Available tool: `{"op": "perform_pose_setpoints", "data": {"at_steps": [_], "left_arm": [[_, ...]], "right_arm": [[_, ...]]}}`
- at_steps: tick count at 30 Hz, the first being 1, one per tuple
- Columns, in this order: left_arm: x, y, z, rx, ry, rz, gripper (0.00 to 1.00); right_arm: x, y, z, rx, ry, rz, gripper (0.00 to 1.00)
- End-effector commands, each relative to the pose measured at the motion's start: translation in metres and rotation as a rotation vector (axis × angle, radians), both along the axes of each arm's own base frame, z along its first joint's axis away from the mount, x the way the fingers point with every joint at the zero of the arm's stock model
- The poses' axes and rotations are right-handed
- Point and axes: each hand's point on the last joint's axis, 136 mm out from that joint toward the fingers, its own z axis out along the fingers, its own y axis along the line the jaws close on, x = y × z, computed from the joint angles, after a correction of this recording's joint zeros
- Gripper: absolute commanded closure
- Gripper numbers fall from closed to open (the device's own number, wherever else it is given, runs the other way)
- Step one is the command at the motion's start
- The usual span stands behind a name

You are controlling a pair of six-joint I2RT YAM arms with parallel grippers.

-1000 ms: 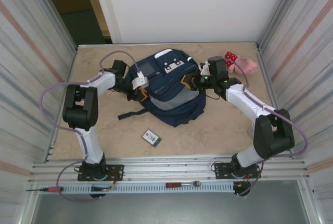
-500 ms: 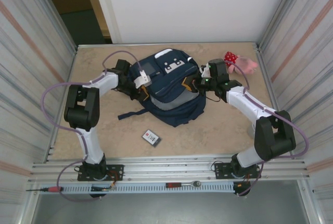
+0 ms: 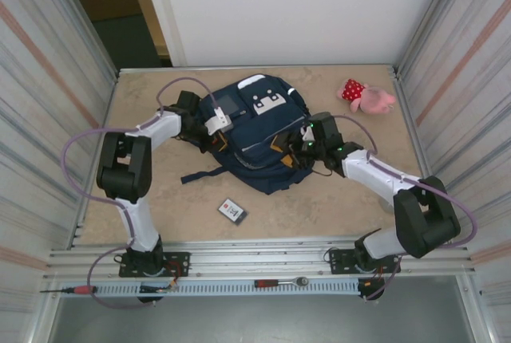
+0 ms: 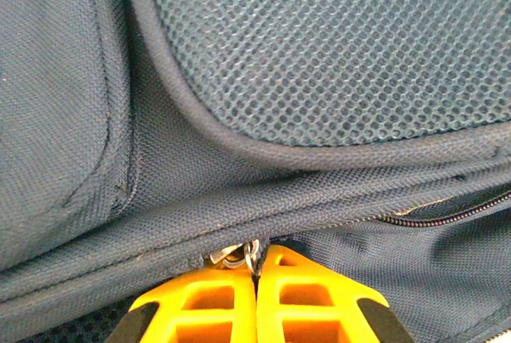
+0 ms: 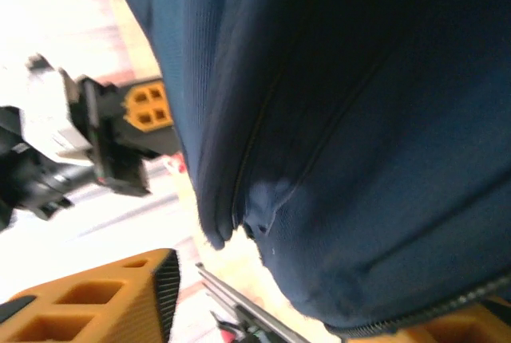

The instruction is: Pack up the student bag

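The student bag [image 3: 255, 132], a navy backpack with a white patch, lies in the middle of the table. My left gripper [image 3: 217, 142] presses against its left side. In the left wrist view its yellow fingers [image 4: 215, 307] are shut on a metal zipper pull [image 4: 249, 252] at the bag's seam [image 4: 319, 199]. My right gripper [image 3: 289, 151] is at the bag's right near side. In the right wrist view it stands open, one orange finger [image 5: 104, 303] clear of the cloth, with a lower corner of the bag [image 5: 343, 199] hanging between the jaws.
A pink plush toy in a red dotted dress [image 3: 367, 97] lies at the back right. A small flat card [image 3: 231, 210] sits on the table in front of the bag. Corrugated metal walls close in both sides. Tools rest on the front rail [image 3: 279, 282].
My right gripper has opened, let go of the bag's right side and slid nearer along it. The left gripper has closed on the zipper pull. The bag has settled flatter.
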Motion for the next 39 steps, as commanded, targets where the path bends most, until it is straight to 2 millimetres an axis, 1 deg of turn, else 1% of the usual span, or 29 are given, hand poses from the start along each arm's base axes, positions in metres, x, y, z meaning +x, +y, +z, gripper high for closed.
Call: {"op": "perform_pose_setpoints", "data": {"at_steps": [1,3,6,9,12,15,18,21,22,24,27,29,33,34,35,37,39], "left_arm": [[-0.016,-0.013,0.023,-0.071,0.022,-0.009,1.0],[-0.029,-0.02,0.024,-0.079,0.054,-0.022,1.0],[-0.051,-0.03,0.024,-0.071,0.117,-0.046,1.0],[-0.071,-0.037,0.024,-0.051,0.16,-0.073,1.0],[-0.089,-0.044,0.029,-0.06,0.197,-0.1,1.0],[-0.101,-0.049,0.034,-0.063,0.22,-0.115,1.0],[-0.105,-0.046,0.034,-0.057,0.236,-0.091,1.0],[-0.099,-0.039,0.037,-0.046,0.251,-0.021,1.0],[-0.096,-0.039,0.04,-0.061,0.267,0.01,1.0],[-0.097,-0.042,0.052,-0.106,0.295,0.049,1.0],[-0.102,-0.05,0.067,-0.193,0.358,0.108,1.0],[-0.105,-0.053,0.072,-0.231,0.4,0.147,1.0],[-0.111,-0.056,0.07,-0.238,0.437,0.19,1.0],[-0.112,-0.057,0.067,-0.221,0.428,0.193,0.99],[-0.112,-0.056,0.064,-0.203,0.417,0.196,0.91],[-0.11,-0.053,0.065,-0.195,0.387,0.196,0.76],[-0.104,-0.044,0.074,-0.204,0.329,0.195,0.63]], "right_arm": [[0.009,0.015,0.004,0.032,-0.033,-0.034,0.61],[0.016,0.023,0.001,0.047,-0.04,-0.047,0.76],[0.032,0.033,0.007,0.074,-0.076,-0.069,0.89],[0.046,0.039,0.018,0.092,-0.124,-0.082,0.96],[0.056,0.04,0.026,0.086,-0.156,-0.091,1.0],[0.063,0.04,0.029,0.097,-0.166,-0.092,1.0],[0.066,0.034,0.033,0.1,-0.181,-0.096,1.0],[0.069,0.013,0.037,0.079,-0.193,-0.125,1.0],[0.07,0.006,0.037,0.066,-0.196,-0.128,1.0],[0.069,-0.001,0.037,0.036,-0.196,-0.117,1.0],[0.066,0.001,0.033,0.008,-0.195,-0.077,1.0],[0.065,0.003,0.028,0.003,-0.189,-0.073,1.0],[0.065,0.012,0.026,0.014,-0.196,-0.054,1.0],[0.064,0.015,0.027,0.018,-0.198,-0.046,1.0],[0.063,0.016,0.026,0.019,-0.195,-0.04,1.0],[0.064,0.015,0.03,0.033,-0.197,-0.033,1.0],[0.063,0.015,0.034,0.052,-0.207,0.029,1.0]]}}
